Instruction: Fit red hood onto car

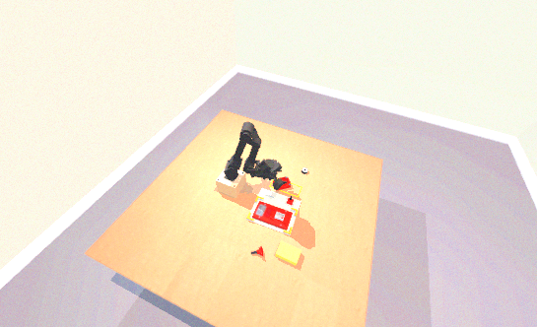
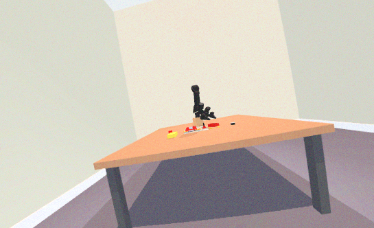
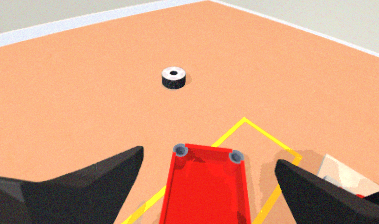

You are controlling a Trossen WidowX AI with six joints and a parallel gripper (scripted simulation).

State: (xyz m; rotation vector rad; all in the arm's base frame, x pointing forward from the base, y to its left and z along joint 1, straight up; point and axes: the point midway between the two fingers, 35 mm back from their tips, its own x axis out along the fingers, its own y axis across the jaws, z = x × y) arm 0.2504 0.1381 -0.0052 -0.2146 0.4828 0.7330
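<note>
The step in hand looks like the approach to the hood [image 1: 288,182] [image 2: 213,125] [image 3: 205,192], which lies on the counter [image 1: 174,217] [image 2: 224,137] [image 3: 90,100] within a yellow outline [image 1: 300,189] [image 3: 271,137], beside the car chassis [image 1: 272,215] [image 2: 191,129]. The fingers are spread wide, one toward each long side of the hood, with nothing pinched. The next move probably calls for lowering evenly astride the shell, then closing on its sides before any lift. The wrist view cuts off the hood's near end, leaving just two corner bosses visible; in the top view the gripper partly covers it. The four pegs are too small to make out, and finger height above the counter is hard to judge.
</note>
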